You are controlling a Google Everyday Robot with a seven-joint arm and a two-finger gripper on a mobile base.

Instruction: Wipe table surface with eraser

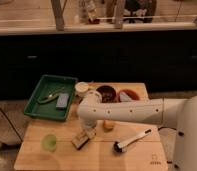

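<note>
The eraser [82, 139], a small tan block with a dark underside, lies flat on the pale-wood table surface [67, 157], left of centre near the front. My gripper [87, 133] comes down from the white arm [127, 111] and is shut on the eraser, pressing it onto the wood. The arm's elbow leaves most of the gripper in view. A small dark logo [154, 161] marks the table's front right corner.
A green tray [46, 90] at the back left holds a grey-blue block [62, 101]. A green cup [49, 142] stands left of the eraser. A white-handled black-headed brush [132, 141] lies to its right. A white cup [82, 89], two bowls [107, 93] [128, 95] and a small orange thing [108, 125] sit behind.
</note>
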